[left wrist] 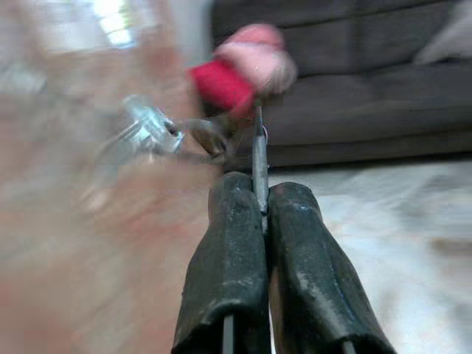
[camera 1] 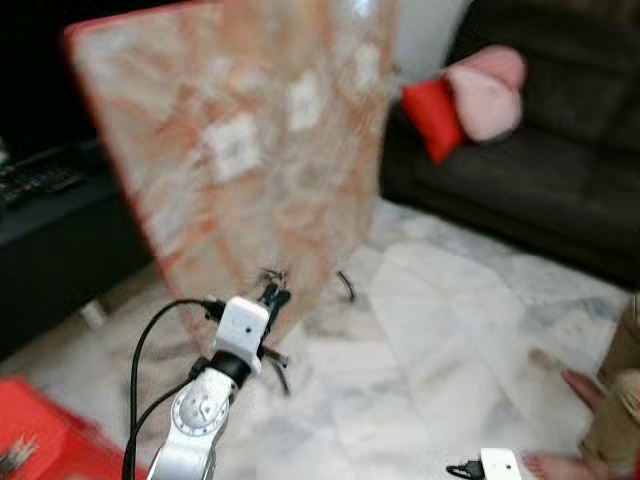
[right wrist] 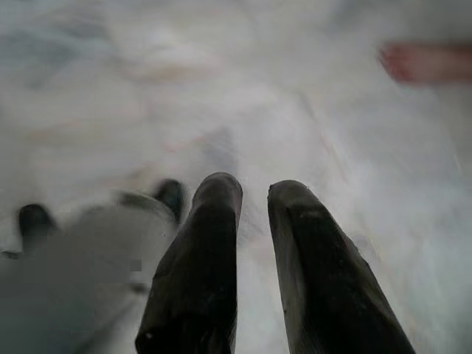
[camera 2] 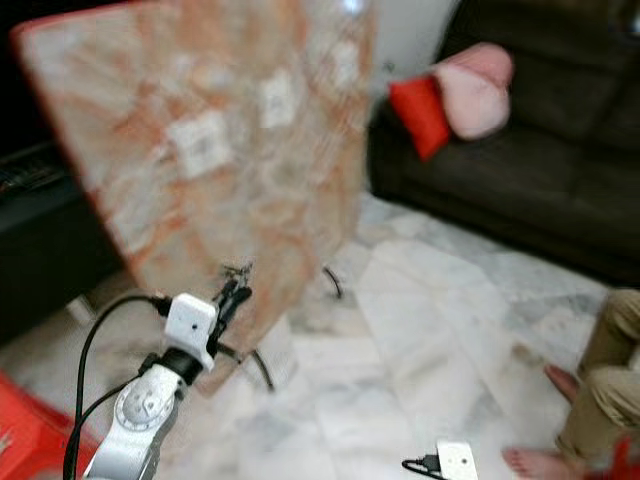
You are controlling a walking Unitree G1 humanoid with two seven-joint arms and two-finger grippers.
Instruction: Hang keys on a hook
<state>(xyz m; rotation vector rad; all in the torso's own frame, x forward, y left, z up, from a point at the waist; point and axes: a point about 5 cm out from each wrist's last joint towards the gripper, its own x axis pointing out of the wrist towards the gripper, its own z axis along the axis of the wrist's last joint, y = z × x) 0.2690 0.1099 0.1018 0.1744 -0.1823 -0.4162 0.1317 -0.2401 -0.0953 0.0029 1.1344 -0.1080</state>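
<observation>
Left gripper [left wrist: 259,203] clamped on keys [left wrist: 258,158], raised close before blurred orange-and-white panel [camera 1: 240,140], dark sofa [camera 1: 540,190] beyond; right gripper [right wrist: 253,193] idle, fingers slightly parted, over pale marble floor [camera 1: 440,340].

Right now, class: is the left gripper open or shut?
Shut. In the left wrist view the left gripper has its two black fingers pressed together, pinching the keys.
</observation>
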